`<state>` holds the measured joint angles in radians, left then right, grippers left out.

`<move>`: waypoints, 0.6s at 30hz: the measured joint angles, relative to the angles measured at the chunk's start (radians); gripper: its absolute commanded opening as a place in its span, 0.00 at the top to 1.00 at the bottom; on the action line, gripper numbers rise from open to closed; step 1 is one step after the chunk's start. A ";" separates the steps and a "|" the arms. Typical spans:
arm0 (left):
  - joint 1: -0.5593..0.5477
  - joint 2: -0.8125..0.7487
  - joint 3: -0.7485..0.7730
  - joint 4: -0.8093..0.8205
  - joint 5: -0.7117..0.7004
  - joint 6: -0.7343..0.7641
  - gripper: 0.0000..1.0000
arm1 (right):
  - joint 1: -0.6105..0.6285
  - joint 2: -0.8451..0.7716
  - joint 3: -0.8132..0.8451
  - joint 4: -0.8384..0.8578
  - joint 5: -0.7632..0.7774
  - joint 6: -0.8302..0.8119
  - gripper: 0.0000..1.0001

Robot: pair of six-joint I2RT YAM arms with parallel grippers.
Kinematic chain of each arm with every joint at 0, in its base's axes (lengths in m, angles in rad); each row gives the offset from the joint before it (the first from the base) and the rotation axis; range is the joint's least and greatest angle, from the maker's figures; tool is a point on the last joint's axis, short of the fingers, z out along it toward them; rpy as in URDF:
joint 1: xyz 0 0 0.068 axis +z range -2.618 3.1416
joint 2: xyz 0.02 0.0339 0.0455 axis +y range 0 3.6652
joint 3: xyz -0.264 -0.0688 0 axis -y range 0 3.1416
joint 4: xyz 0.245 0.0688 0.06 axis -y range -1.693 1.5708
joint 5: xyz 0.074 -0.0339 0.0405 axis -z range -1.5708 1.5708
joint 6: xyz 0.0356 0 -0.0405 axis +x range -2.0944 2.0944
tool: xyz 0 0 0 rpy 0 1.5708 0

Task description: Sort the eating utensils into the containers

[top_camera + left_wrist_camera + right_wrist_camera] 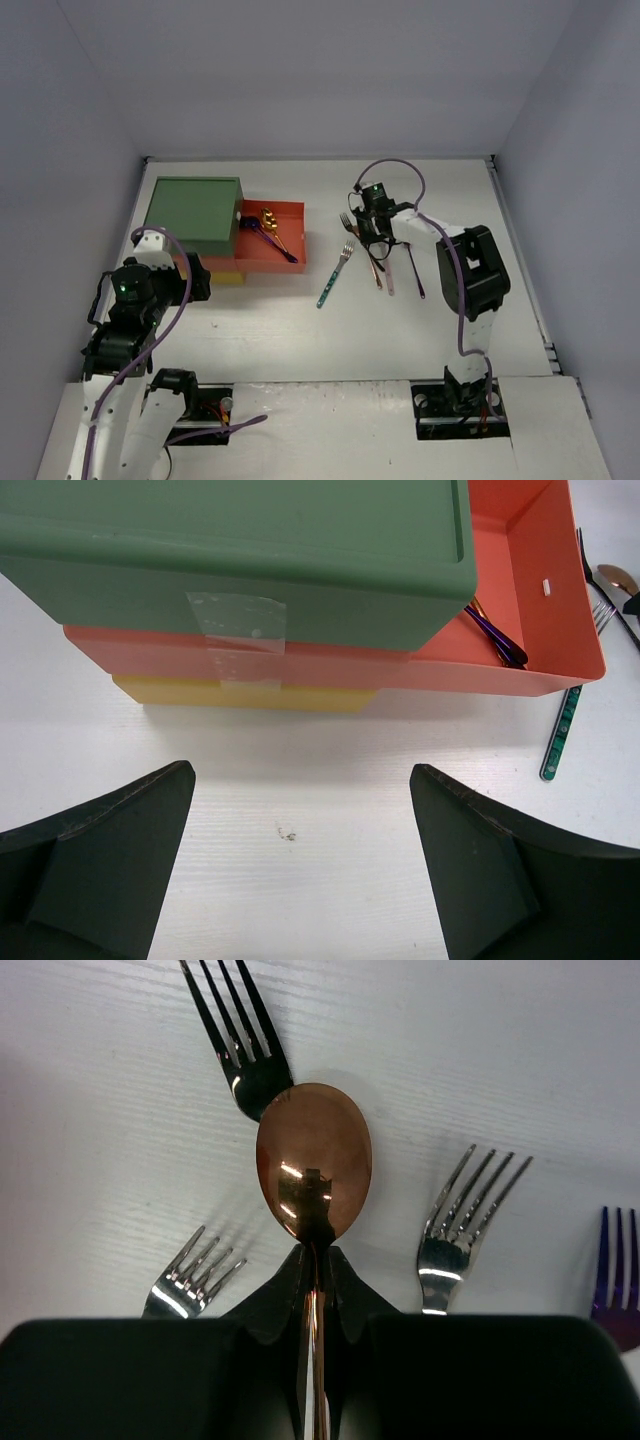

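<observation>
The copper spoon (pixel 313 1163) is clamped at its neck by the right gripper (pixel 316 1278). The left gripper (pixel 302 815) is held with jaws spread wide before the stacked drawers (pixel 240 540).

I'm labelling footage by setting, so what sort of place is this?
Likely a robot lab cell, not a kitchen: plain grey walls box in a white table, and a left arm and right arm are bolted at its near edge.

forks (pixel 455 1235) hem right hand (pixel 315 1260), table (pixel 390 335) centre free
</observation>
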<state>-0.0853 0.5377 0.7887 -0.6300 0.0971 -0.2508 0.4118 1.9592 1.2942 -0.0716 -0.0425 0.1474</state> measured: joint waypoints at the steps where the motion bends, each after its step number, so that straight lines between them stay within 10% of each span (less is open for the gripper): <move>1: 0.000 0.000 0.000 0.000 0.000 0.000 0.13 | 0.000 -0.014 0.000 -0.009 0.001 -0.002 1.00; 18: 0.000 0.006 0.000 0.000 0.000 0.000 0.13 | 0.241 -0.216 0.472 -0.072 -0.050 -0.013 1.00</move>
<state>-0.0853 0.5434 0.7887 -0.6297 0.0967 -0.2504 0.6524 1.7427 1.7658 -0.1432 -0.0929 0.1347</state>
